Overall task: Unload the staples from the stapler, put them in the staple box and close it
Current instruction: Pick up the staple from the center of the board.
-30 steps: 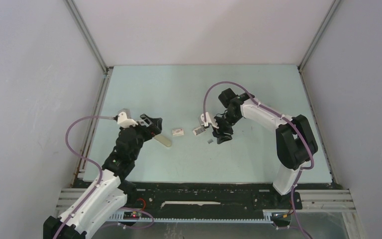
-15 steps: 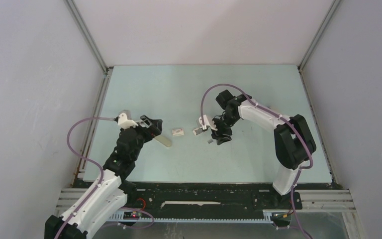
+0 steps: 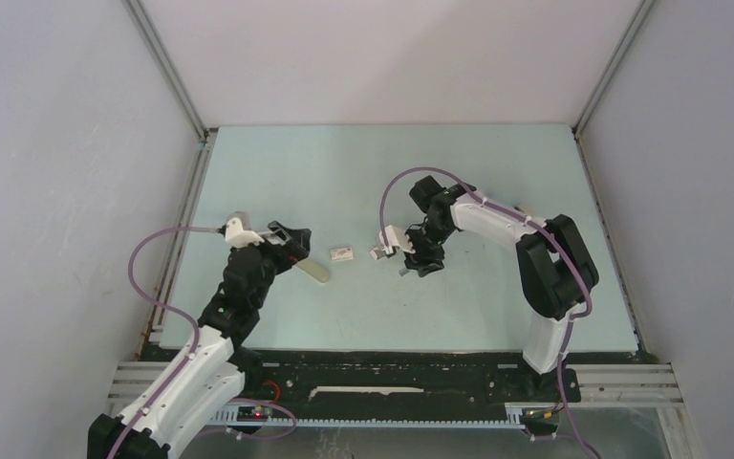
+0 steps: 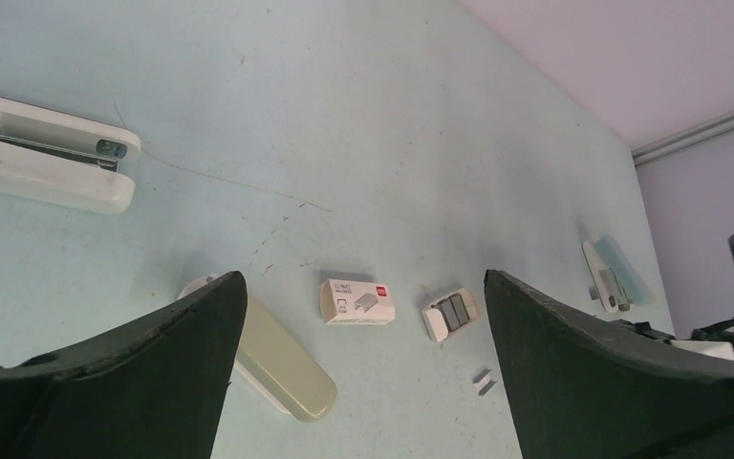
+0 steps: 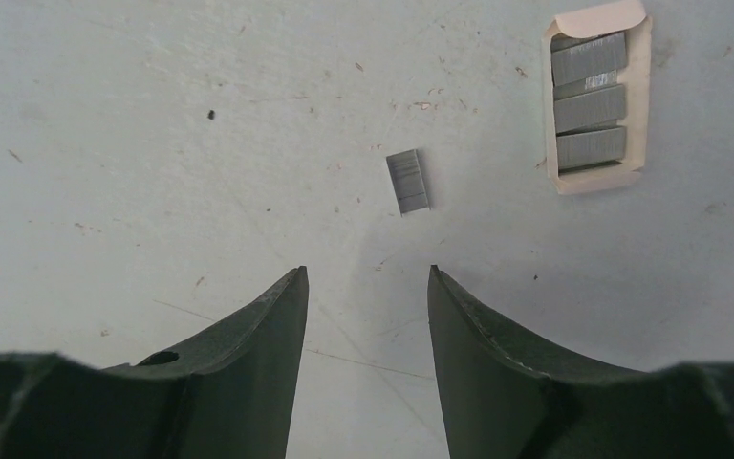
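Note:
A short grey strip of staples [image 5: 408,181] lies loose on the table, just ahead of my right gripper [image 5: 368,273], which is open and holds nothing. That strip also shows from above [image 3: 403,273] and in the left wrist view [image 4: 485,382]. A beige stapler [image 4: 282,368] lies shut beside my left gripper's left finger; from above the stapler [image 3: 315,270] sits just right of the left gripper [image 3: 291,244]. The left gripper [image 4: 365,279] is wide open and empty. A white stapler [image 4: 48,153] lies further back with its metal channel showing.
A small white printed box [image 4: 356,302] and an open card box [image 5: 593,96] holding grey staple blocks lie between the arms. A small white and clear object [image 4: 612,277] lies by the right arm. Walls close in the pale table [image 3: 344,163] on three sides.
The right arm has moved slightly down, bringing its gripper closer to the loose staples and the open box. The left arm has not moved.

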Motion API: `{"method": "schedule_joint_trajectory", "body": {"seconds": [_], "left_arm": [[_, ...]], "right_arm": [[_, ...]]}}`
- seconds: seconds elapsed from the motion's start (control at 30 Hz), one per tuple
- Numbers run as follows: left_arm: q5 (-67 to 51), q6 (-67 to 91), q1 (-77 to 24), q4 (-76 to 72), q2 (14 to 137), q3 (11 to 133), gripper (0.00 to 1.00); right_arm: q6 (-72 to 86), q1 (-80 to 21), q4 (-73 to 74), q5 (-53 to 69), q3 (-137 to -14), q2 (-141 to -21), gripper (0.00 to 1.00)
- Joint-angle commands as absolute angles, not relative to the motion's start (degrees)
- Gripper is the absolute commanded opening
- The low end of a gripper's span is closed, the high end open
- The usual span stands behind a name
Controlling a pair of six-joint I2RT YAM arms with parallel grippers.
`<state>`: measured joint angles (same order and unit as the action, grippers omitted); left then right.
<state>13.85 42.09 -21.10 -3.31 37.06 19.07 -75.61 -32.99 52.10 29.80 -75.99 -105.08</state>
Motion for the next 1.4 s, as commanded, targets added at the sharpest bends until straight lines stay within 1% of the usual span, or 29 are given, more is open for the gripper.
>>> {"method": "schedule_joint_trajectory", "body": {"seconds": [0.0, 0.3, 0.8, 1.03, 1.37], "left_arm": [[12.9, 42.8, -20.4, -5.7, 36.8, 17.3, 1.00], [12.8, 43.3, -19.7, -5.6, 36.0, 16.6, 1.00], [12.2, 43.7, -18.9, -5.7, 35.4, 15.8, 1.00], [12.0, 43.9, -18.6, -5.7, 34.7, 15.2, 1.00], [11.9, 44.3, -18.2, -5.7, 34.3, 14.8, 1.00]], "right_arm": [[-76.9, -34.7, 49.6, 27.4, -75.7, -106.5, 0.58], [-75.7, -38.7, 45.8, 25.5, -75.7, -108.9, 0.59], [-73.5, -39.7, 44.5, 23.1, -77.7, -112.4, 0.55], [-73.9, -40.3, 44.8, 23.0, -77.9, -113.5, 0.50], [-72.0, -40.4, 44.5, 21.2, -79.8, -115.5, 0.41]]}}
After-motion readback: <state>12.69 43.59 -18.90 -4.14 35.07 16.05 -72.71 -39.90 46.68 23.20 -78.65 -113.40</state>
